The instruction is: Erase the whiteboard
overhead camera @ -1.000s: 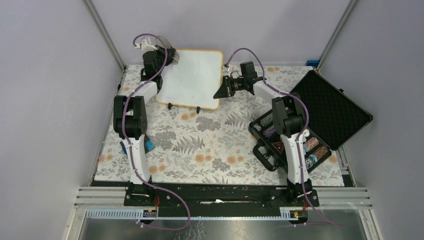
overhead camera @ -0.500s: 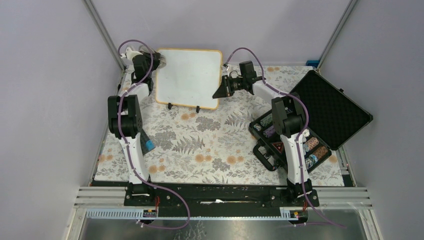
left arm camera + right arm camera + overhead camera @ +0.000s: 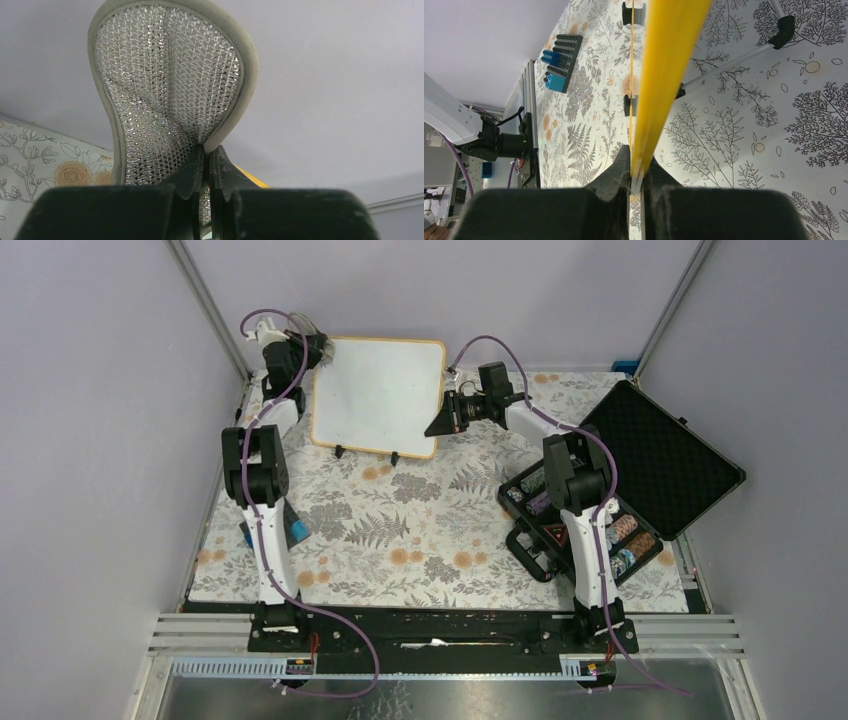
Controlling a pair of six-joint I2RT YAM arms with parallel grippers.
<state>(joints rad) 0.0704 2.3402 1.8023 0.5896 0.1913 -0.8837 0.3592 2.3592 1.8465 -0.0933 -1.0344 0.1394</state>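
The whiteboard (image 3: 378, 395), white with a thin orange-yellow frame and two black feet, stands at the back of the table; I see no writing on its face. My right gripper (image 3: 443, 418) is shut on its right edge; the right wrist view shows the yellow frame (image 3: 664, 75) edge-on between the jaws of that gripper (image 3: 636, 172). My left gripper (image 3: 322, 348) is shut on a silver mesh pad with a grey rim (image 3: 170, 80), held at the board's upper left corner. In the left wrist view the gripper (image 3: 206, 165) pinches the pad's lower edge, with a sliver of the board's yellow frame (image 3: 250, 177) beside it.
An open black foam-lined case (image 3: 655, 455) with trays of small parts (image 3: 575, 525) lies at the right. A dark block plate with blue bricks (image 3: 290, 525) sits by the left arm. The floral mat (image 3: 420, 530) covers the table. Metal frame posts stand at the back corners.
My left gripper, with the pad, moved left off the board's top left area, then edged back right and up to its upper left corner. The right arm and board stayed still.
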